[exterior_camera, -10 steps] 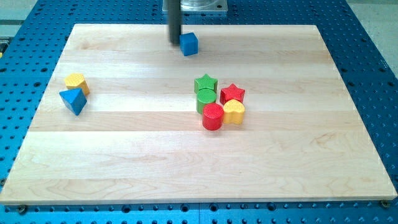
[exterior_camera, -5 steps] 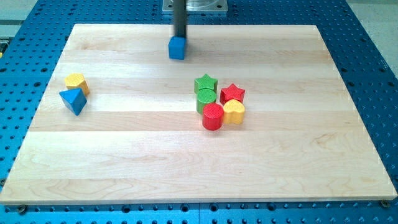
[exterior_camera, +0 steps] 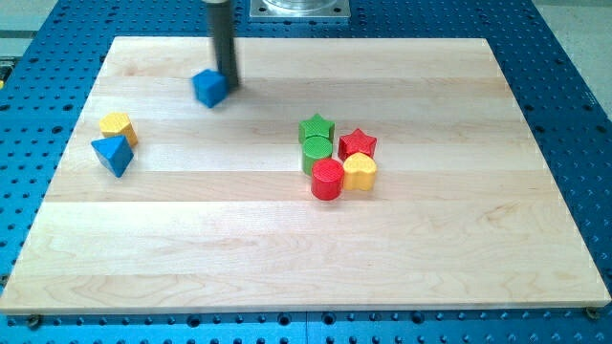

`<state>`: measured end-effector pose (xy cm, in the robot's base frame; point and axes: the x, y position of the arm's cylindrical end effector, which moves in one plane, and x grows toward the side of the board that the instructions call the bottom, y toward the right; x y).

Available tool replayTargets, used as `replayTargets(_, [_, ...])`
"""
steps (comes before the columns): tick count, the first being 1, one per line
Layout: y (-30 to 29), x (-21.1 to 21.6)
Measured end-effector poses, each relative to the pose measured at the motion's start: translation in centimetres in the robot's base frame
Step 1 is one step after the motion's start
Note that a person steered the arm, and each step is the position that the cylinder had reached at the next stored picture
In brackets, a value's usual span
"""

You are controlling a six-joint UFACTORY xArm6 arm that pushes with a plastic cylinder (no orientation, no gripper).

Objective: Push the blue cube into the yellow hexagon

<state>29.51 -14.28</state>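
The blue cube (exterior_camera: 209, 87) lies near the view's top, left of centre, on the wooden board (exterior_camera: 287, 248). My tip (exterior_camera: 229, 87) stands right against the cube's right side. The yellow hexagon (exterior_camera: 118, 125) sits at the view's left, well to the left and a little below the cube. A blue triangle (exterior_camera: 112, 154) touches the hexagon's lower side.
A cluster right of centre holds a green star (exterior_camera: 316, 127), a green cylinder (exterior_camera: 316, 150), a red star (exterior_camera: 358, 143), a red cylinder (exterior_camera: 327, 179) and a yellow heart (exterior_camera: 360, 172). A grey mount (exterior_camera: 298, 8) shows at the top edge.
The blue cube has slid left and slightly down along the top of the board. My tip went from the cube's left, behind it, to its right side and moved left with it.
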Motion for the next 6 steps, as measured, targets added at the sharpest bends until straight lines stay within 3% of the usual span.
replayTargets(1, [-0.7,0.0])
replayTargets(2, [2.6,1.6])
replayTargets(4, [-6.4,3.7])
replayTargets(5, [-5.4,2.3])
replayTargets(6, [-9.0,1.5])
